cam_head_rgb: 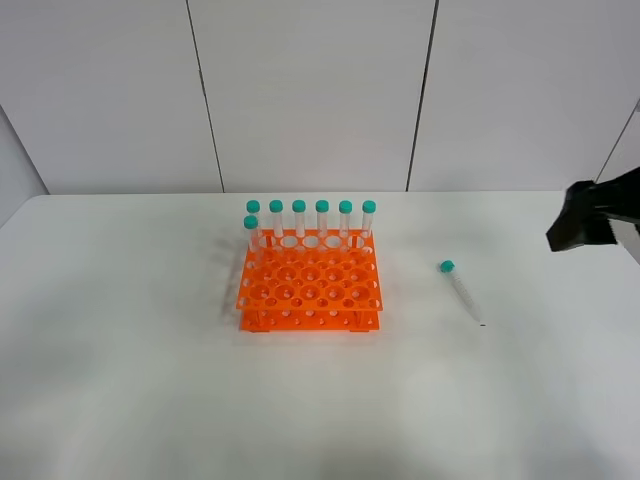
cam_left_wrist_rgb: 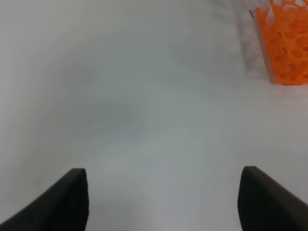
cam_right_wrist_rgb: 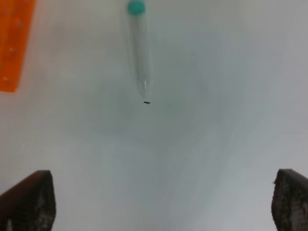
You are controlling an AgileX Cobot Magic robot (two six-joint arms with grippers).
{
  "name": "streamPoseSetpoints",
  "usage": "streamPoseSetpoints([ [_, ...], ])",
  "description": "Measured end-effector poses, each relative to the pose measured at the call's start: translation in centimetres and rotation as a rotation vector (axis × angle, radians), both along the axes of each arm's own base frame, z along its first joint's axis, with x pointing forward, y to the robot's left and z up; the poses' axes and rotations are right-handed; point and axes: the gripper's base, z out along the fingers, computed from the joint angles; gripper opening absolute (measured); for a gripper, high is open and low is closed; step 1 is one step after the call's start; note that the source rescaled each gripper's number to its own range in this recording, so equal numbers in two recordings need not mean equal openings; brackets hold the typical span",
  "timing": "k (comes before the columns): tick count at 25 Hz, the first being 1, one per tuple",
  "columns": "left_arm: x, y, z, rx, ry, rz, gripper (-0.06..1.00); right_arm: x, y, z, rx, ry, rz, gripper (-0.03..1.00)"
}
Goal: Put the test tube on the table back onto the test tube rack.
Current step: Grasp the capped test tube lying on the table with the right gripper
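No legible txt, nos. or logos anywhere; the test tube [cam_right_wrist_rgb: 139, 50] perhaps carries faint grad. marks, too blurred to read.

**Right wrist view.** We look out between the two dark fingers [cam_right_wrist_rgb: 29, 202] of the right gripper [cam_right_wrist_rgb: 162, 197], whose jaws stand wide apart above the white table [cam_right_wrist_rgb: 231, 96]. Ahead of the gripper we see the test tube [cam_right_wrist_rgb: 139, 48] lying flat on the table. It is slim and clear, with a teal cap [cam_right_wrist_rgb: 136, 7] at its far end and its pointed tip turned toward the gripper. Just beside the tip we note a small dark speck [cam_right_wrist_rgb: 147, 102] on the tabletop. A blurred part of the orange test tube rack [cam_right_wrist_rgb: 14, 43] shows at the edge of the view, well apart from the test tube.
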Motion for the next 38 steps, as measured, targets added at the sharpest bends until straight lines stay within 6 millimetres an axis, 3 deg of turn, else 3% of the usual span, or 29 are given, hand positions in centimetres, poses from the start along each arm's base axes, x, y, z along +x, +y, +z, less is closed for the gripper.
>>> streamPoseSetpoints([
  [5,0.0,0.0,0.0,0.000,0.000,0.000,1.00,6.5,0.2,-4.2,-0.023,0.155,0.046,1.00],
  [11,0.0,0.0,0.0,0.000,0.000,0.000,1.00,11.0,1.2,-8.2,-0.030,0.222,0.103,1.00],
  [17,0.0,0.0,0.0,0.000,0.000,0.000,1.00,12.2,3.8,-11.1,-0.034,0.241,0.160,1.00],
  [24,0.0,0.0,0.0,0.000,0.000,0.000,1.00,13.1,3.7,-13.2,-0.030,0.243,0.128,1.00],
  [31,0.0,0.0,0.0,0.000,0.000,0.000,1.00,13.9,3.8,-16.8,-0.020,0.299,0.076,1.00],
  [38,0.0,0.0,0.0,0.000,0.000,0.000,1.00,14.3,3.8,-18.5,-0.027,0.311,0.086,1.00],
])
